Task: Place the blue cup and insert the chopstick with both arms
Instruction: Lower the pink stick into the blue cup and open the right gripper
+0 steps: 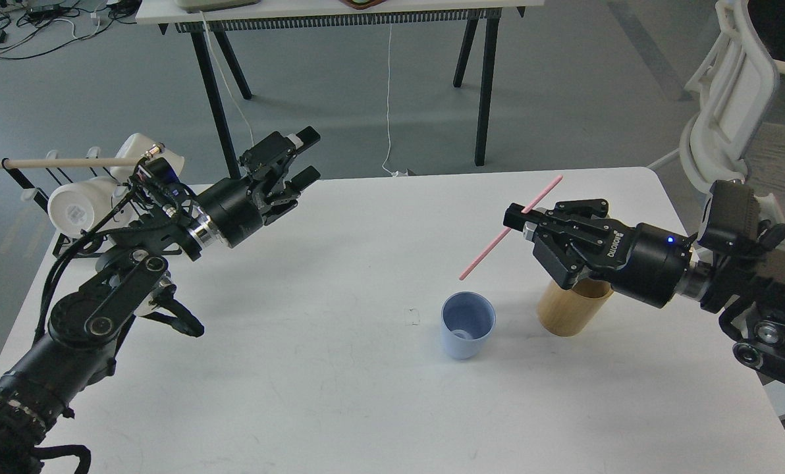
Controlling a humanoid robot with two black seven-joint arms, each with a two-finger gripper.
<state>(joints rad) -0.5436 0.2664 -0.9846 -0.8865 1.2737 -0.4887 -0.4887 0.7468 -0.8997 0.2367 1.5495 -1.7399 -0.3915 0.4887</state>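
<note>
The right pincer (523, 224) pinches the tilted pink chopstick (491, 245) above the upright blue cup (467, 325) on the desk (340, 395). The left pincer (300, 158), far left, seems spread and empty.

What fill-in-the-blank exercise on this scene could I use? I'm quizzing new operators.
1. The right tool grips a thin ____ chopstick.
2. The blue cup stands upright and ____ inside.
3. The tan holder stands on the cup's ____ side.
4. The left tool holds ____.

Missing words: pink; empty; right; nothing
</note>
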